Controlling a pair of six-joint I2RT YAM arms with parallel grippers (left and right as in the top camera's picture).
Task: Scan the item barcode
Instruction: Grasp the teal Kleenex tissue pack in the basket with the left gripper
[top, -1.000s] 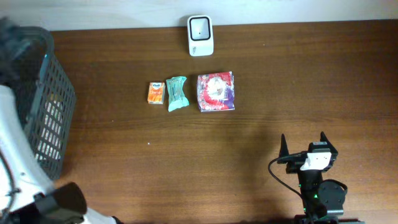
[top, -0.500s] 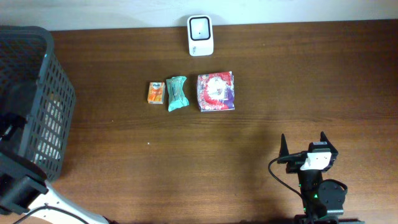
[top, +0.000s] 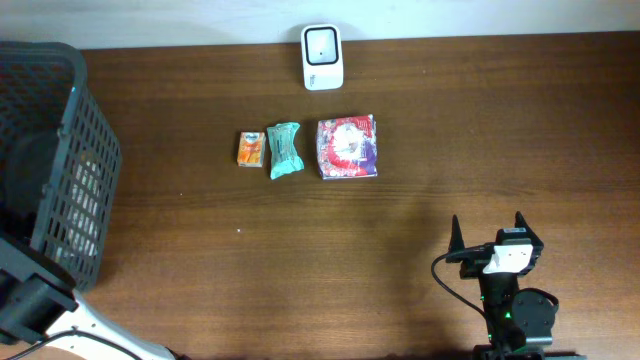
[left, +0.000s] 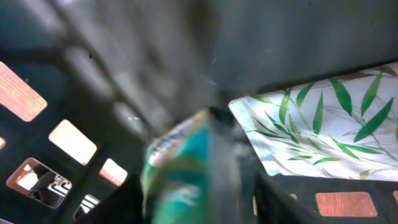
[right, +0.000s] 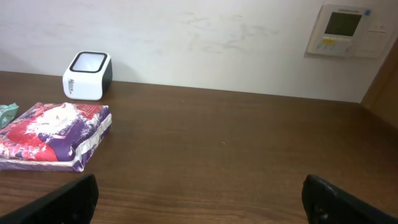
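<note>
In the blurred left wrist view, my left gripper (left: 193, 202) is down inside the dark basket (left: 93, 74). A green and teal packet (left: 180, 174) fills the gap between its fingers, and the jaws are closing on it. A white packet with green leaves (left: 323, 124) lies just to the right on the basket floor. The white barcode scanner (top: 322, 57) stands at the table's far edge, also seen from the right wrist (right: 87, 76). My right gripper (top: 490, 232) rests open near the front edge, with nothing between its fingers (right: 199, 199).
The basket (top: 60, 160) fills the table's left end. An orange packet (top: 250, 149), a teal packet (top: 284, 150) and a red and purple packet (top: 347, 147) lie in a row below the scanner. A wall panel (right: 342, 28) hangs behind.
The left arm's white link, which lay over the basket's near side a second ago, has moved to the bottom left of the overhead view. The right arm and the table items have not moved.
</note>
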